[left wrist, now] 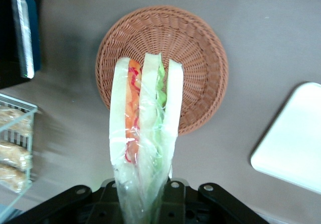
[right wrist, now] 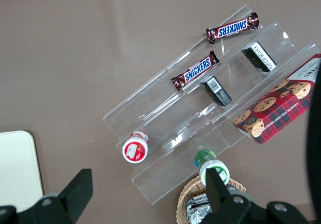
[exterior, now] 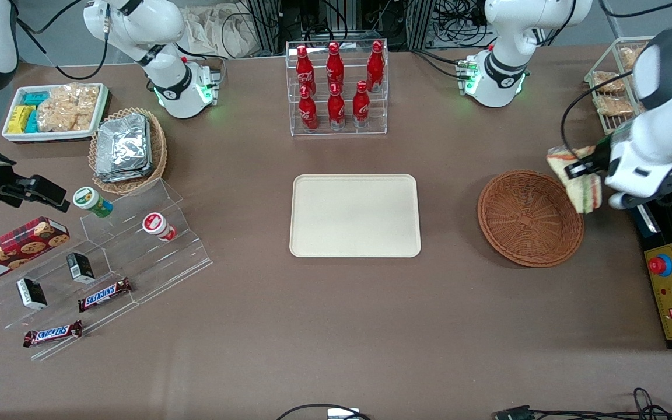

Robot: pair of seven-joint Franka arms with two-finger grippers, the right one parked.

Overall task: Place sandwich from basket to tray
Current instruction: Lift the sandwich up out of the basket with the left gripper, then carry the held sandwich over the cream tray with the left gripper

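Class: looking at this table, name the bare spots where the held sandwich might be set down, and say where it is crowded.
The gripper holds the sandwich above the rim of the now empty basket. The tray is wholly bare, as is the tabletop between tray and basket. Crowded: the snack shelves toward the parked arm's end.

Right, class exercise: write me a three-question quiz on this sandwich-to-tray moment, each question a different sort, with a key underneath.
1. True or false: the sandwich lies in the basket.
2. Multiple choice: what is on the tray? A) a bottle B) nothing C) a chocolate bar
3. Short answer: where is the left gripper, and what is it doing?

Key
1. False: it is lifted, out of the basket.
2. B.
3. Above the basket's rim, on the side toward the working arm's end of the table, shut on the sandwich.
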